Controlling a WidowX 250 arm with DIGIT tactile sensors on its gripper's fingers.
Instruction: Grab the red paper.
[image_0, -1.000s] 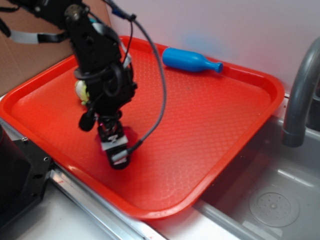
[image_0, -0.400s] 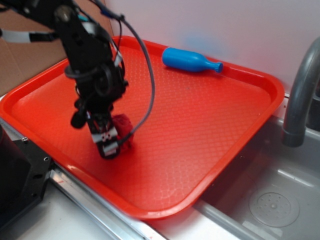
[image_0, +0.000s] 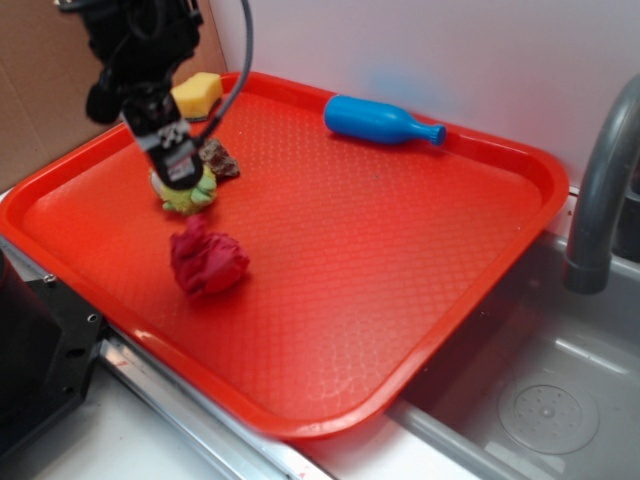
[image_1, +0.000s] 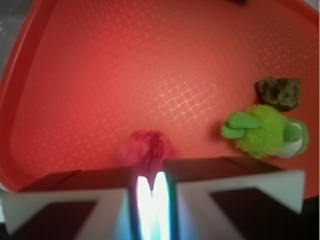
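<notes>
The red paper (image_0: 208, 262) lies loose on the tray below your end effector (image_0: 174, 166), fingers pressed together empty; spread them, descend, regrasp.

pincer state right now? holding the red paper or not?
Pincer: shut, empty, raised off the tray. The red paper lies on the tray, not held.

The arm (image_0: 135, 40) is matte black and bulky, with a dark grey cable (image_0: 240, 60) looping off it. Its gripper (image_0: 172, 160) has black fingers (image_1: 65, 200) with pale grey faces and small dark markings.
</notes>
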